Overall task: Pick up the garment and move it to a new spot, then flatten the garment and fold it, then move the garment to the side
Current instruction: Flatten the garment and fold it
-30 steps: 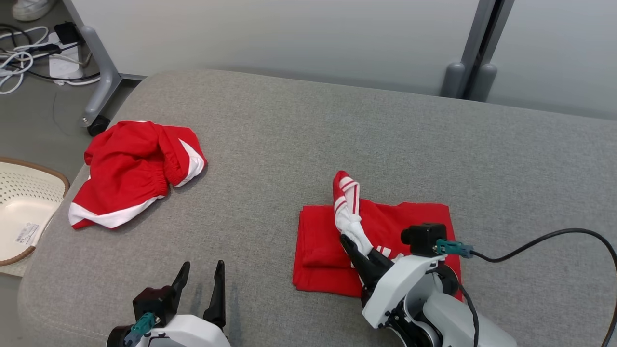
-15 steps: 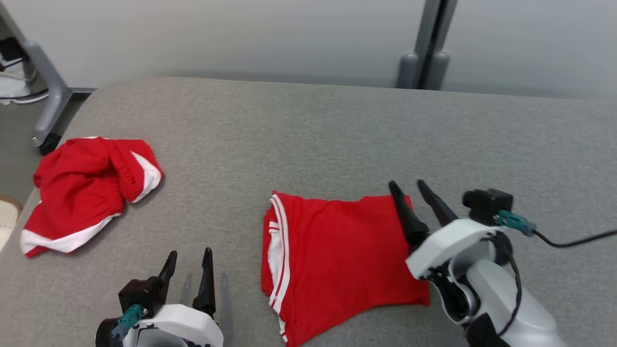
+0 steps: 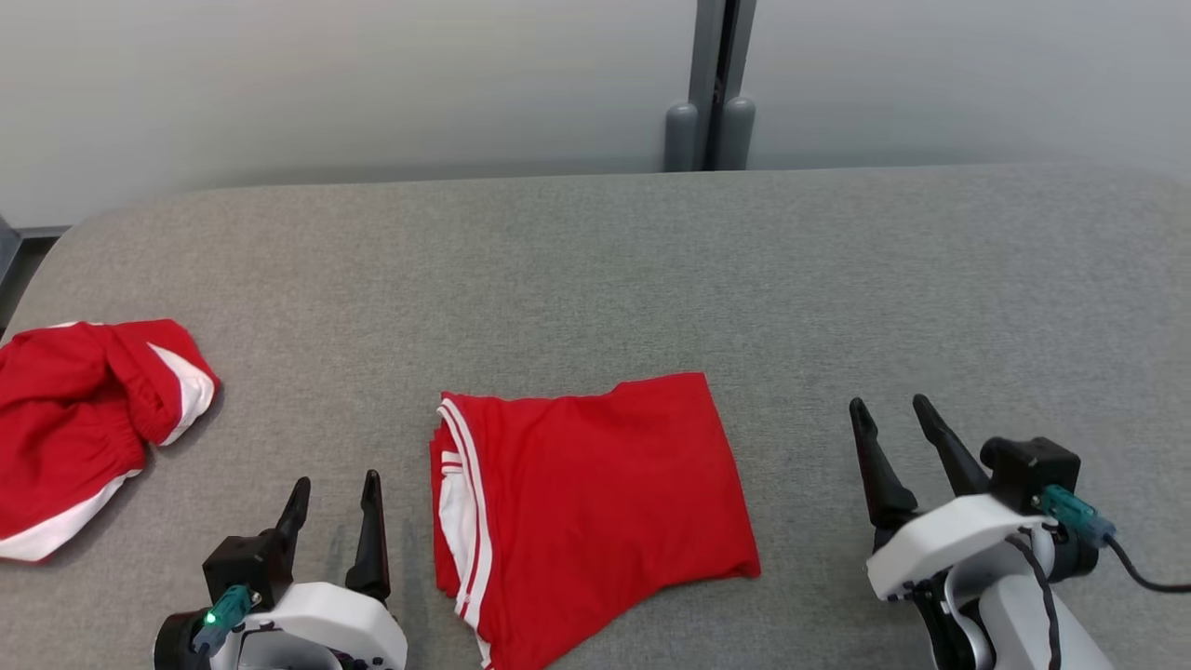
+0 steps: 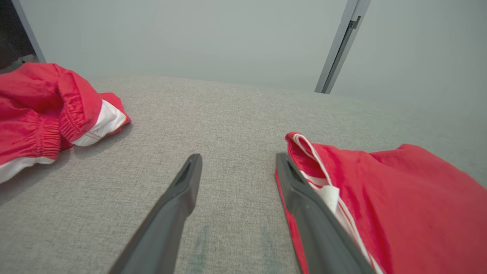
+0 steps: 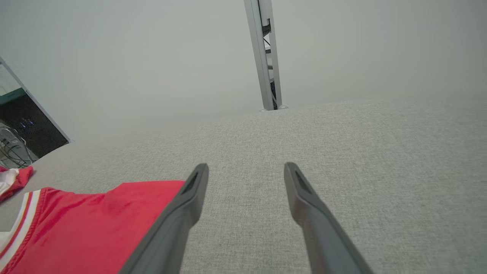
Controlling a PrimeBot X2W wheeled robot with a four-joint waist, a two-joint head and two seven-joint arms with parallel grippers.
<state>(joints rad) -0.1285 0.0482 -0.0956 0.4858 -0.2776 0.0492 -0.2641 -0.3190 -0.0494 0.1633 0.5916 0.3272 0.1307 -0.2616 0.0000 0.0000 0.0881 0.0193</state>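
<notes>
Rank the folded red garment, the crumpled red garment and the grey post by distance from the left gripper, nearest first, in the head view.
1. Folded red garment, just right of the left gripper.
2. Crumpled red garment, farther off on the left.
3. Grey post, at the back wall.

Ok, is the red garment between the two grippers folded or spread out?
Folded. The red garment lies as a compact rectangle on the grey cushion, white-striped edges stacked along its left side.

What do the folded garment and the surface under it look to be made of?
Folded garment: thin red fabric, matte, with white striped trim; soft creases suggest light cloth.
Surface: grey upholstery cloth with a coarse visible weave; the rounded edge suggests padding.
</notes>
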